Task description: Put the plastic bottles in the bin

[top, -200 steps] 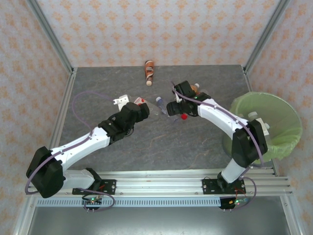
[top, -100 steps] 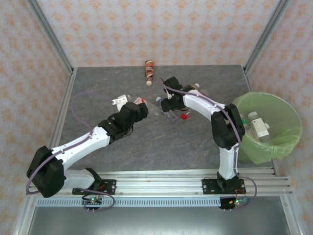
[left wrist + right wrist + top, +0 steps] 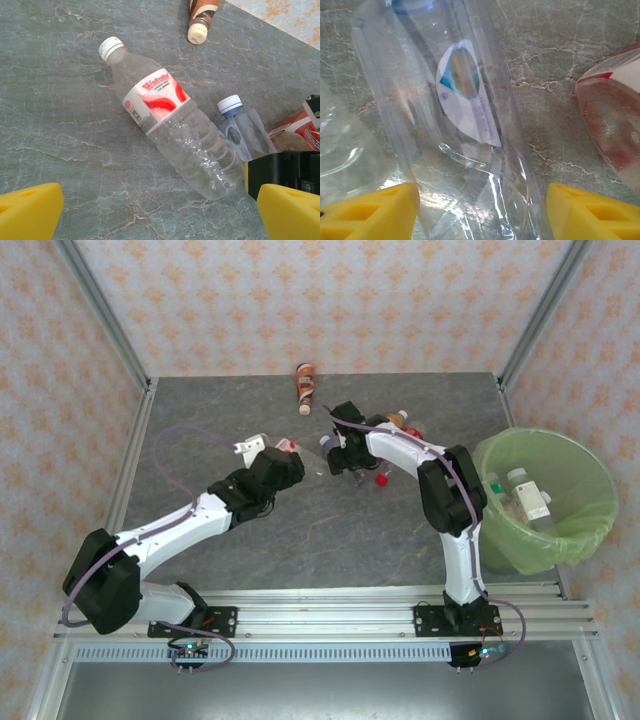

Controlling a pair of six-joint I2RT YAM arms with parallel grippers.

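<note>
Two bottles at least are in the bin (image 3: 598,472) at the right edge of the surface (image 3: 330,540). One white-capped bottle (image 3: 528,495) is plain in there, so the task is partly done. About five are left on the surface by my count. A brown bottle (image 3: 304,387) lies at the far edge and a clear bottle (image 3: 165,127) with a red/white label lies near the middle. A small blue-necked bottle (image 3: 455,115) lies just beside it, with a red-labelled bottle (image 3: 615,115) next to that. A fifth bottle (image 3: 402,421) sits by the right arm (image 3: 450,490), too small to read. The right hand (image 3: 480,210) has its fingers apart, straddling the blue-necked bottle without clamping it, likely the next pick. The left hand (image 3: 157,200) has its fingers apart and is empty, hovering over the clear bottle.
</note>
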